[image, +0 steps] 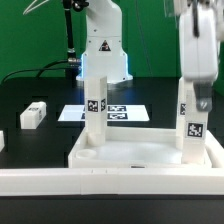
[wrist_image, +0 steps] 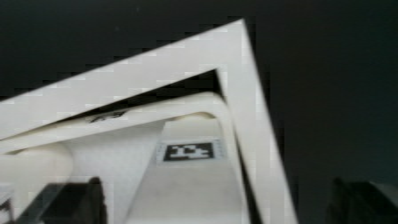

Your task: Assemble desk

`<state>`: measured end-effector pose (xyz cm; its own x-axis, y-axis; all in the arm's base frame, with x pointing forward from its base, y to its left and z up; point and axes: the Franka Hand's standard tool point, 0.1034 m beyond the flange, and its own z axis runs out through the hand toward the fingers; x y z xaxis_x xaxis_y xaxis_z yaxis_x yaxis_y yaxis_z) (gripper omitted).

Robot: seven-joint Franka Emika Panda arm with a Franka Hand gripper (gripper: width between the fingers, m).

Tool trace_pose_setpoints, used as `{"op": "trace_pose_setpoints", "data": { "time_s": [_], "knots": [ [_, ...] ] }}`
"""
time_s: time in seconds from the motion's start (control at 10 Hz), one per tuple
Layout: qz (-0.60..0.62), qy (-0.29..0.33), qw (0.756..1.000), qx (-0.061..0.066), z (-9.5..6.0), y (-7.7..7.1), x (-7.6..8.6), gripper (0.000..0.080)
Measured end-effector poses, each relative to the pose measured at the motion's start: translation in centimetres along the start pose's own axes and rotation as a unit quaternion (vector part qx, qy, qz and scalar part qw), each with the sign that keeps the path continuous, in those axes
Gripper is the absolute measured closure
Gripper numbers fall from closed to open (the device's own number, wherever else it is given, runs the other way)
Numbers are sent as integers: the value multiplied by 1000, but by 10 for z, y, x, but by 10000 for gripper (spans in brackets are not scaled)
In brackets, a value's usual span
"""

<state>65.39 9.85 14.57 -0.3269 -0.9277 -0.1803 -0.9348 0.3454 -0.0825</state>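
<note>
Desk panel point(image: 150, 155) lies flat inside the border rail point(image: 60, 182), with two legs point(image: 95, 105) upright in the far corner sockets and a third leg point(image: 190, 120) standing at the corner on the exterior view's right, directly beneath the gripper point(image: 196, 97). The fingers appear open at that third leg's top, though blur makes this uncertain. In the wrist view the tagged leg point(wrist_image: 187, 165) sits between the dark fingertips point(wrist_image: 71, 200), with the panel's rim beyond. Judging by this, the leg is already seated: keep the fingers open and lift away, leaving it upright. A fourth leg point(image: 33, 115) lies loose, well apart from the fingers.
</note>
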Motion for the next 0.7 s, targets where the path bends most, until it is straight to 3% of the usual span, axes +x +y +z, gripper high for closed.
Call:
{"op": "trace_pose_setpoints", "data": {
  "time_s": [0.1,0.3,0.7],
  "knots": [
    [1,-2,1000,3,-7,0,1,153],
    [0,1,1000,-1,0,2,2,151],
    [-5,2,1000,-1,1,2,4,151]
  ]
}}
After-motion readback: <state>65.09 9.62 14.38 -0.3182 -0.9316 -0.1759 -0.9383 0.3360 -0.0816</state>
